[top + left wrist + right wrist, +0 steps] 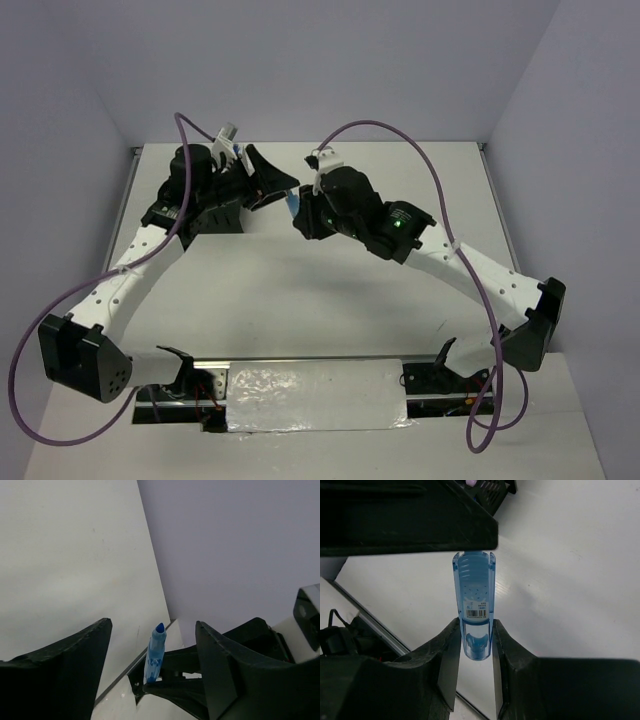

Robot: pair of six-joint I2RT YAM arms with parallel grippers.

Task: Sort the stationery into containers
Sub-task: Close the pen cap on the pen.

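Observation:
A translucent blue marker (473, 595) with a barcode label is pinched at its cap end by my right gripper (474, 625), which is shut on it and holds it above the table. In the left wrist view the marker (155, 652) points up between the fingers (75, 665) of my left gripper (153, 625). Those jaws stand wide apart, with a gap on each side of the marker. From above, both grippers meet at the back middle, left gripper (278, 187) facing right gripper (298, 208). The black organizer (490, 489) lies just beyond, mostly hidden under the left arm (228, 218).
Bare white table (300, 290) stretches between the arms. Side and back walls enclose it. A foil-wrapped strip (315, 395) lies at the near edge between the arm bases. Purple cables (390, 130) loop above both arms.

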